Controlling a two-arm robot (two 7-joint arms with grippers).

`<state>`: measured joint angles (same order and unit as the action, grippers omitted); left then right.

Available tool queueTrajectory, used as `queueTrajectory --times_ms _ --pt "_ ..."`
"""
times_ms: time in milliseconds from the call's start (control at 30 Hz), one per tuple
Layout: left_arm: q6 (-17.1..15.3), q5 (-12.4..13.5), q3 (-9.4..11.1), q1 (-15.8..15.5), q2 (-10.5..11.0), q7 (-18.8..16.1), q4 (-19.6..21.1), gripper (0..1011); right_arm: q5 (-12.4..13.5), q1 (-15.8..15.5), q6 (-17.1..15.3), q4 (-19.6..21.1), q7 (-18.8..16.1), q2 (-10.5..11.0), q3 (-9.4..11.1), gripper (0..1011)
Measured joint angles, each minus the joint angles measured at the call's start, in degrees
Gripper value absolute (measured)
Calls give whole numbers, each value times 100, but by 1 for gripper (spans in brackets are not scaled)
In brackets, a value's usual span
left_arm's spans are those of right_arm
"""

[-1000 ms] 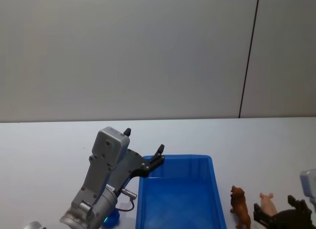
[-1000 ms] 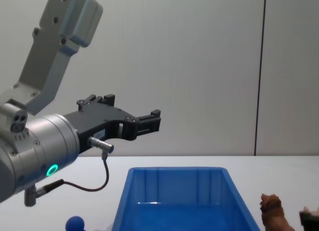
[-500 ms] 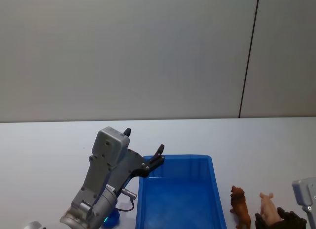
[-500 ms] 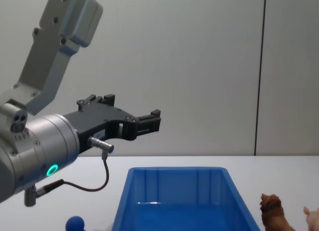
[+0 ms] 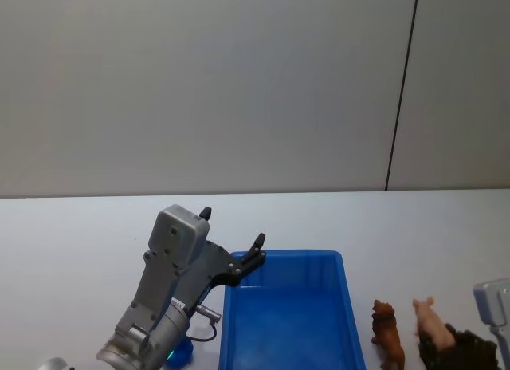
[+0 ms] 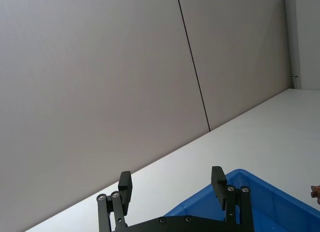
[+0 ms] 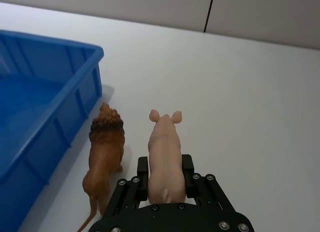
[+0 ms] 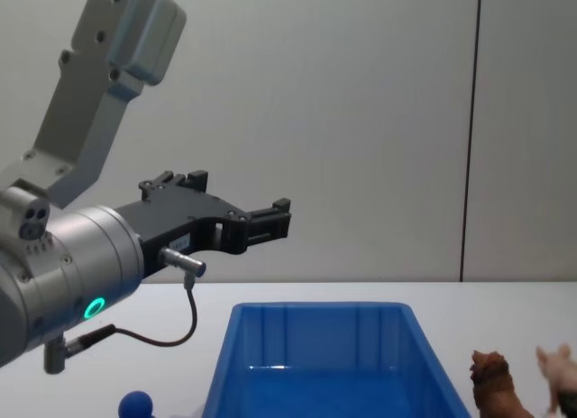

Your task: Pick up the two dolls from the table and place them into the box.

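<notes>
- The plain, flat white tabletop [image 5: 80,234] runs back to a pale grey panelled wall [image 5: 199,83], which is crossed by one dark vertical seam [image 5: 402,91].
- The open-topped, rectangular bright blue plastic bin [image 5: 287,322] stands on the tabletop.
- The shaggy brown toy figure [image 7: 105,147], shaped like a lion, stands just beside the bin's right wall.
- The smooth pale pink toy figure [image 7: 164,152], shaped like a pig, is close to the right of the brown one, apart from it.
- The right gripper [image 7: 165,163] has its black fingers clamped on the pink figure's hindquarters.
- The left gripper [image 6: 171,182] hovers over the bin's far left corner, fingers spread apart.
</notes>
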<state>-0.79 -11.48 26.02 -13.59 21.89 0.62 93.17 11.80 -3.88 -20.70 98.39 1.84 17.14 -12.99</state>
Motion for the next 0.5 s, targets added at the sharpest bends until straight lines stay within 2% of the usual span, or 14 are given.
queueTrajectory --times_ms 200,500 --pt "0 0 0 0 0 0 0 1001 -130 1 117 232 8 15 16 380" --pt "0 0 0 0 0 0 0 1001 -218 137 327 474 -320 -10 17 380"
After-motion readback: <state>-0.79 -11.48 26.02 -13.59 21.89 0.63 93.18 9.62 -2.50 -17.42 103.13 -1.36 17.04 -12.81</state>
